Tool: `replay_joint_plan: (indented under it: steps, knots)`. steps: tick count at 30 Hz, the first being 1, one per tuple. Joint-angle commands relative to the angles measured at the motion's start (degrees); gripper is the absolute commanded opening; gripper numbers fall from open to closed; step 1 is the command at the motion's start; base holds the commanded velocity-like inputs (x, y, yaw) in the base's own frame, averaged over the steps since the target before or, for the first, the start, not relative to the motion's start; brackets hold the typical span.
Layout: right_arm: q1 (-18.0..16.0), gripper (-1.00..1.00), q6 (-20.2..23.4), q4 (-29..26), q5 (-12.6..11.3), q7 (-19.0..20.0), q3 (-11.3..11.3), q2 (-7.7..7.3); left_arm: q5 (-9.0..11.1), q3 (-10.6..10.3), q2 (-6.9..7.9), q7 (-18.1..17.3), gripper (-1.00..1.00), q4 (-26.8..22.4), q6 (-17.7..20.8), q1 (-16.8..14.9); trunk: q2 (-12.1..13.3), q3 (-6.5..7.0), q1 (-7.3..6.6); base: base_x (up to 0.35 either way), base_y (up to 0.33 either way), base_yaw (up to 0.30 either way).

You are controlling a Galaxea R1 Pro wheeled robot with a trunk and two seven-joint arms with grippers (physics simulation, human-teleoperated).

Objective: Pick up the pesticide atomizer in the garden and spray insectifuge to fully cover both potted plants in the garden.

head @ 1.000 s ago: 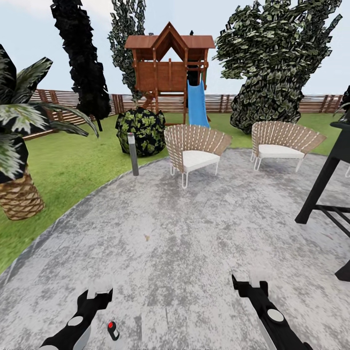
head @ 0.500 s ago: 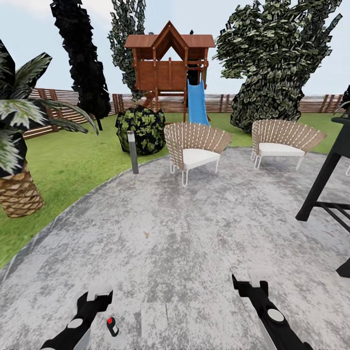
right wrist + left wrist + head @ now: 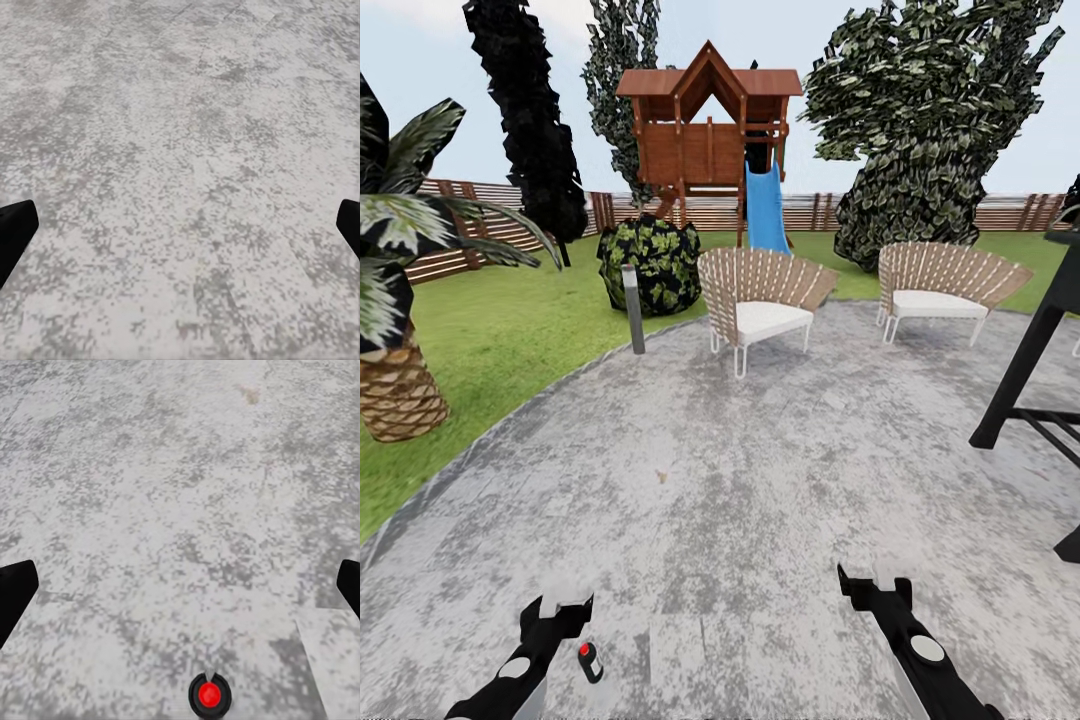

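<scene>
I am on the garden's round mottled grey patio [image 3: 740, 470], with green lawn [image 3: 510, 330] and a brown slatted fence [image 3: 1010, 212] beyond it. The pesticide atomizer stands by my left arm; the potted plants are out of view. My left gripper [image 3: 565, 600] hangs low over the paving; in the left wrist view its gripper [image 3: 180, 589] has black fingertips [image 3: 15, 594] far apart, open and empty. My right gripper [image 3: 873, 585] is also low over the paving, and the right wrist view shows that gripper [image 3: 180, 229] open with bare stone between its fingertips [image 3: 15, 225].
Two wicker chairs [image 3: 760, 305] [image 3: 945, 290] stand at the patio's far edge. A grey bollard [image 3: 632, 310], a round dark bush [image 3: 650, 262] and a palm [image 3: 395, 330] line the left. A black stand [image 3: 1030, 370] is at right. The pesticide atomizer, a small black bottle with a red top [image 3: 589, 660], sits by my left arm.
The whole head view has shifted slightly, so the camera has moved; the palm has slid a little toward the left edge. Both arms keep their pose, and both grippers stay open.
</scene>
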Motion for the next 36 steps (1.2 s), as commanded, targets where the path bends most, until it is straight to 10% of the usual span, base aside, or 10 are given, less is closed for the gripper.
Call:
replay_joint_plan:
  steps: [1, 23, 36]
  knots:
    - [0.0, 1.0, -0.2, 0.0, 0.0, 0.0, 0.0, 0.0, 0.0, 0.2, -0.02, 0.0, 1.0, 0.1, -0.2, 0.0, -0.4, -0.26, 0.21, 0.0, 0.0, 0.0]
    - [0.0, 1.0, -0.1, 0.0, -0.1, 0.0, -2.5, 0.0, 0.0, 0.2, -0.09, 0.0, 1.0, 0.1, -0.3, 0.1, -9.3, -6.04, 5.05, 0.0, 0.0, 0.0]
    - [0.0, 1.0, -0.1, 0.0, -0.1, 0.0, -2.5, 0.0, 0.0, 0.2, -0.11, 0.0, 1.0, 0.1, -0.3, 0.1, -9.4, -10.1, 5.38, 0.0, 0.0, 0.0]
